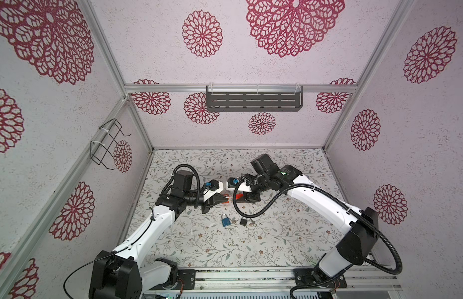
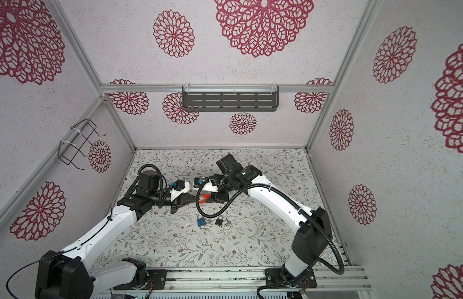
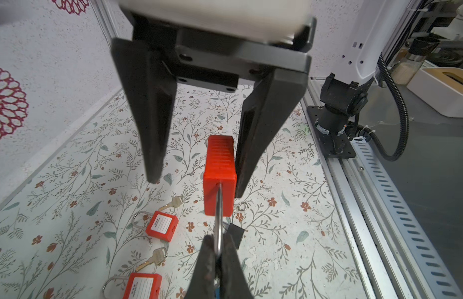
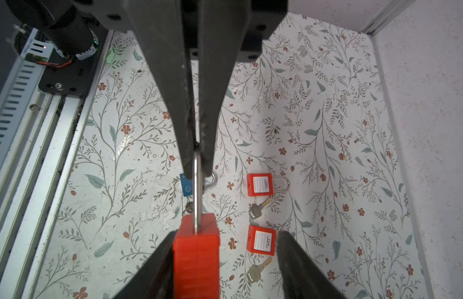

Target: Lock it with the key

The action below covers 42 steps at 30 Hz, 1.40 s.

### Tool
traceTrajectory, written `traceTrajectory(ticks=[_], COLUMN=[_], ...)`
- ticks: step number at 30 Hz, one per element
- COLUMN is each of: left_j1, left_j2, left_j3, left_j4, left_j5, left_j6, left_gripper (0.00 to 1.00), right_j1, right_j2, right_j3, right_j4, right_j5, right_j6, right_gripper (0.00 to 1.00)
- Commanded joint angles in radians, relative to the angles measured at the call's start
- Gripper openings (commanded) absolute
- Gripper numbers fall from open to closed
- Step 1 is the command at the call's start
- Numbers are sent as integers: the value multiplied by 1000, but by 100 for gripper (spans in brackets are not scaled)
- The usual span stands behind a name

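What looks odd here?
A red padlock is held midair by its shackle in the left gripper. The right gripper stands open around its body. The keys lie unused on the table.

Left arm (image 1: 147, 230) and right arm (image 1: 326, 199): white link shells, black joint housings. A black ribbed cable (image 1: 184, 166) loops along each; black base plates (image 4: 72, 80) carry screws.
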Motion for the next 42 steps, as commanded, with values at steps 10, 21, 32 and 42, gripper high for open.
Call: traceTrajectory(ticks=[10,21,32,42], left_j1=[20,19,6,-12], left_j2=[27,30,14,12], left_j3=[14,19,19,19], left_j4=[173,210,205,188], left_j5=[113,152,159,154], left_j6=[-108,-144,-146,-125], left_gripper=[0,0,0,0], right_j1=[-8,-130,-156,-155], right_j2=[-218,-332,-249,-169], right_j3=[-80,-142,-70,-3], right_j4=[-37,-138,-216,-255], right_j5=[56,25,-25,-114], right_j6=[49,50,16,28], right_gripper=[83,57,45,42])
